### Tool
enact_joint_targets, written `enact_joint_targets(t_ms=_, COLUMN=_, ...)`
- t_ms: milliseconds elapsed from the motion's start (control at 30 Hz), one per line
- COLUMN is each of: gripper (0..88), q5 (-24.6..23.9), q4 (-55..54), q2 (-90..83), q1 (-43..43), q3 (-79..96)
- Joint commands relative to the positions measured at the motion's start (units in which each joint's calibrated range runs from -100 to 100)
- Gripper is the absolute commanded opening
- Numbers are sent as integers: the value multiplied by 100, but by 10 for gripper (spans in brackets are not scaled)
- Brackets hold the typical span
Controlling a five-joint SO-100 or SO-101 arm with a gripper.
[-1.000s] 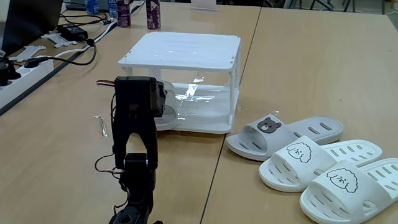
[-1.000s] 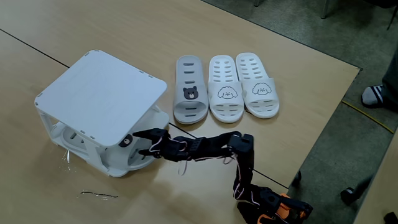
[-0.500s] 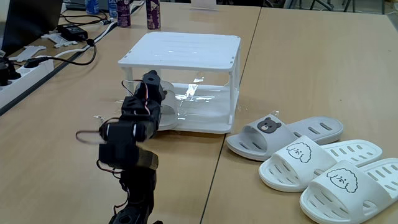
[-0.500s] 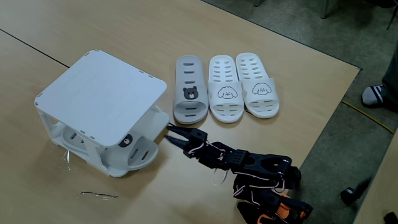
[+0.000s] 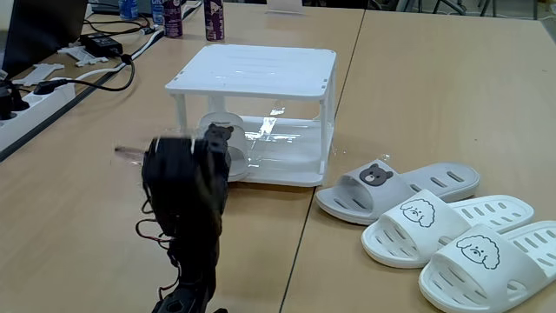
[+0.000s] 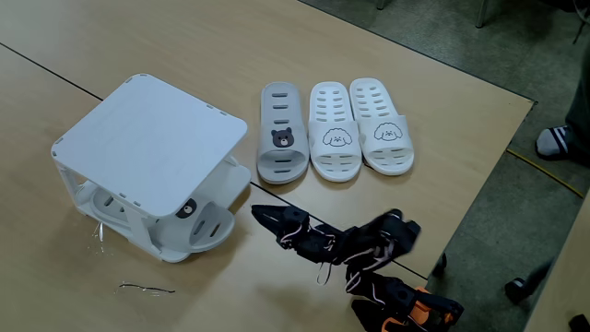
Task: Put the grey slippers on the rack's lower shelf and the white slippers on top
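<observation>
Grey slipper [image 6: 205, 224] was left on the lower shelf [image 5: 287, 161] of the rack [image 6: 147, 138] — arm was pulled back, gripper [image 6: 261, 215] clear, jaws closed, nothing held. Second grey slipper [image 6: 281, 143] and white slippers [image 6: 359, 127] remained on the surface [image 6: 442, 111] — three left.

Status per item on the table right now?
Grey slipper in rack: on lower shelf.
Other grey slipper: on table, outside.
White slippers: on table, side by side.
Rack top: bare.
End effector: empty, beside rack; jaws closed.
</observation>
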Motion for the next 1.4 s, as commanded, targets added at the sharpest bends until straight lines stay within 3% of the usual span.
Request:
enact_joint_targets(t_ms=0, gripper=13, q5=42, q4=-971, q2=1463, q1=440, q3=17)
enact_joint_targets(t_ms=300, gripper=15, q5=42, q4=-2084, q2=3339, q1=1978, q3=-551)
enact_joint_targets(t_ms=400, gripper=17, q5=42, q4=-2438, q2=3912, q1=2077, q3=-840)
enact_joint_targets(t_ms=567, gripper=152, q5=42, q4=-2601, q2=4484, q1=2299, q3=-1967)
enact_joint_targets(t_ms=800, gripper=157, q5=42, q4=-2515, q2=5090, q1=2710, q3=-3591)
enact_joint_targets(t_ms=1367, gripper=158, q5=42, q4=125, q2=6268, q1=2981, q3=-7118)
